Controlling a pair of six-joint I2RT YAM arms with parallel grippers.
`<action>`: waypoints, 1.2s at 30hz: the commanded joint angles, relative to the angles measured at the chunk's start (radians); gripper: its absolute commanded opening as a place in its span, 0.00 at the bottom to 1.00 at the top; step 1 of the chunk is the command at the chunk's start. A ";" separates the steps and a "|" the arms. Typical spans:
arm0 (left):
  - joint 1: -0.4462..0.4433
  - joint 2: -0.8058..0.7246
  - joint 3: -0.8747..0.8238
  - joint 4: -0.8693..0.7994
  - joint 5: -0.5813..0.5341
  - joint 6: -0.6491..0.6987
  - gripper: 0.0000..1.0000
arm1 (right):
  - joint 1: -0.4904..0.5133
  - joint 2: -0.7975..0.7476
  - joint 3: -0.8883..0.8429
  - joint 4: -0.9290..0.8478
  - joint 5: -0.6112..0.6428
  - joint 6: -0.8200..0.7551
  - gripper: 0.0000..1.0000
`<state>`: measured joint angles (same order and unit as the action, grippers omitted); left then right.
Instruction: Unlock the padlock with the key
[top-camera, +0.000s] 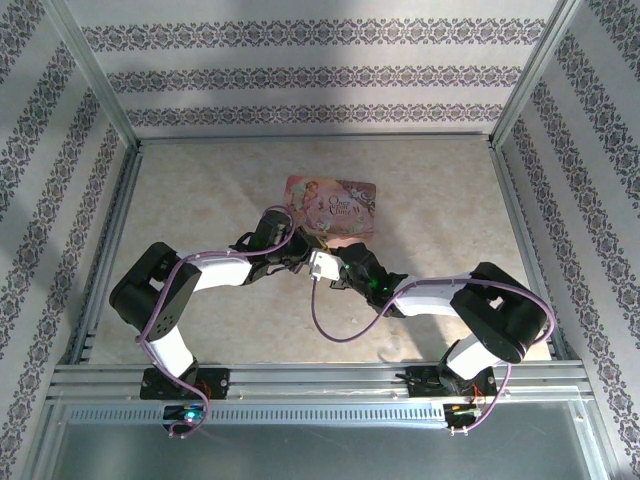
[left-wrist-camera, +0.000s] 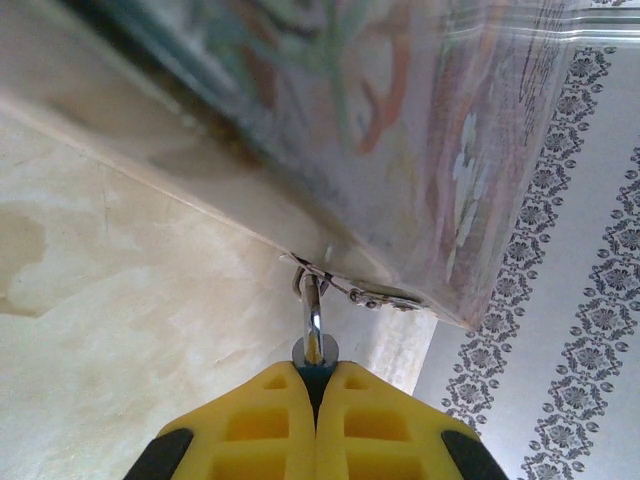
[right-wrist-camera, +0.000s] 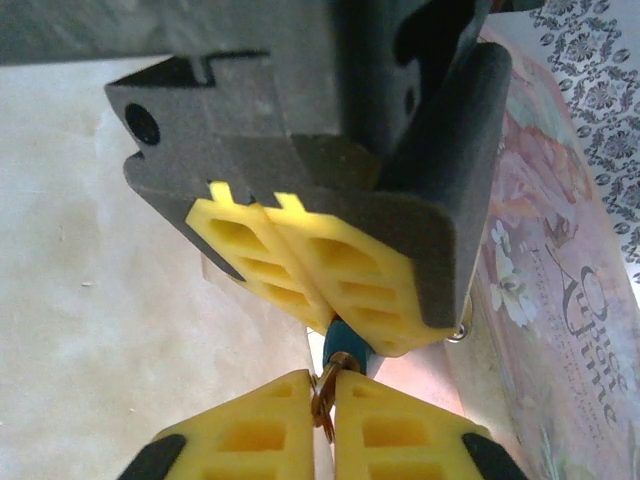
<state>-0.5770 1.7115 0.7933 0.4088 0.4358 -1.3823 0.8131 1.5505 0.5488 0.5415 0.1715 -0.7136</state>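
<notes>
At the pink tin's edge, pinching the padlock tight with the left gripper. Squeezing the key in the right gripper, right under the padlock. Step in hand, likely: getting the key in. Next: push straight, then turn gently.

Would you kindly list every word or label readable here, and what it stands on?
"Once": script on the lid of the pink tin, right wrist view.
Larger script word below it: perhaps "Time", not surely legible.
Fine print beside it, and the lid seen from above: too small to read.
</notes>
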 joint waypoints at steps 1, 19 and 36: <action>-0.026 -0.039 0.041 0.050 0.042 -0.030 0.00 | -0.005 0.005 0.030 0.046 0.035 0.028 0.03; -0.035 -0.031 0.027 0.067 0.026 -0.038 0.00 | 0.019 -0.019 0.018 0.192 0.122 0.356 0.00; -0.040 -0.013 0.014 0.077 0.016 -0.028 0.00 | 0.036 0.050 -0.060 0.456 0.100 0.751 0.00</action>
<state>-0.5770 1.7100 0.8074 0.4622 0.4091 -1.4189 0.8360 1.5951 0.4820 0.8082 0.2745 -0.0803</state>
